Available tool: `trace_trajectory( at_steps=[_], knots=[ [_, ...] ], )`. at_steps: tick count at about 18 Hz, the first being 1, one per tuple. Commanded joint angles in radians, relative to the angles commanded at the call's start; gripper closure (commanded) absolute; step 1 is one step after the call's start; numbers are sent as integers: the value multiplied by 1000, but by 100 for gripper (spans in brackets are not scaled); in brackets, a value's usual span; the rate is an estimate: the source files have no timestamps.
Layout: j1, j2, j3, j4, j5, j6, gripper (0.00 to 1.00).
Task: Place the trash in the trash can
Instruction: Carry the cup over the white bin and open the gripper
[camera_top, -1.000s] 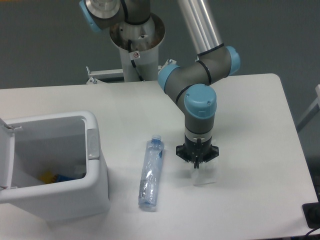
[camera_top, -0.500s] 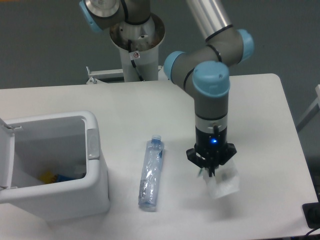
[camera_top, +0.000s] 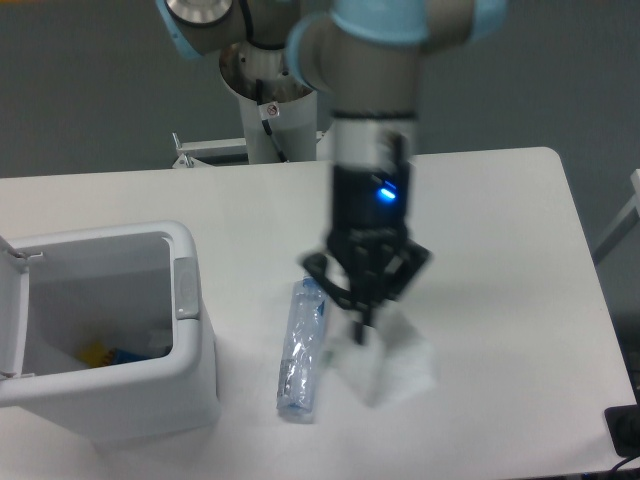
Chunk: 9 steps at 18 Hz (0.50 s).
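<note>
Hanging below the tool (camera_top: 362, 325), the wrapper (camera_top: 385, 365) is up off the bench (camera_top: 500, 230), so it can be carried across rather than dragged; motion blur makes the pinch hard to read, but the fingers look closed on its top edge. At about 9 o'clock from the wrapper, just beside it, the bottle (camera_top: 302, 345) lies flat on the bench, blue cap at the far end, untouched and left for a second trip by my reckoning. Further toward 9 o'clock stands the can (camera_top: 185, 300), lid swung open at its left side so the mouth is clear from above; something yellow and blue already sits at the bottom. Behind, at 12 o'clock, rises the arm's base (camera_top: 272, 100).
</note>
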Motion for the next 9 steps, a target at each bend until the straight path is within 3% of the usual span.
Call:
trace_trajectory(
  at_steps=[3, 6, 9],
  knots=[
    [-144, 17, -47, 0, 5, -15, 100],
    [-224, 15, -75, 3, 8, -15, 100],
    [-253, 15, -121, 3, 3, -14, 100]
  ],
)
